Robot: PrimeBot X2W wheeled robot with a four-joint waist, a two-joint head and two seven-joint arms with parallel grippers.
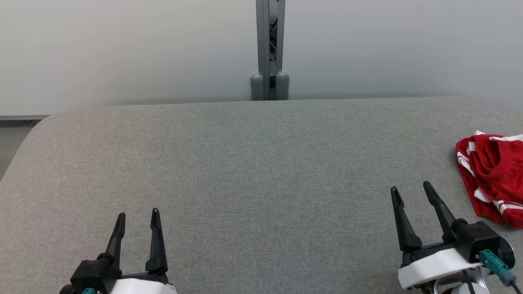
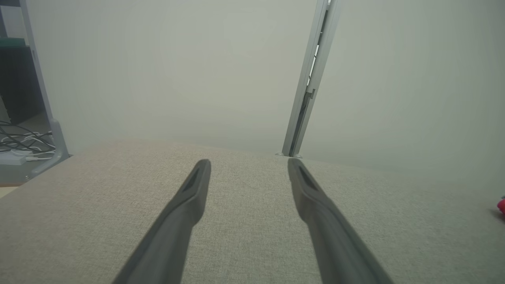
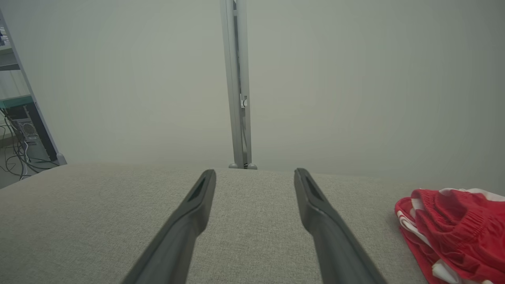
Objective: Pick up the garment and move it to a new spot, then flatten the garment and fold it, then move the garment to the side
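The left gripper (image 1: 138, 213) is at the near left of the grey cloth-covered table (image 1: 261, 155), its fingers spread apart and empty. The right gripper (image 1: 410, 186) is at the near right, jaws equally wide with nothing between them. Near it, further right, the garment (image 1: 496, 175) (red with white stripes, crumpled) lies at the table's right side. A metal post (image 1: 269, 49) stands behind the far edge.
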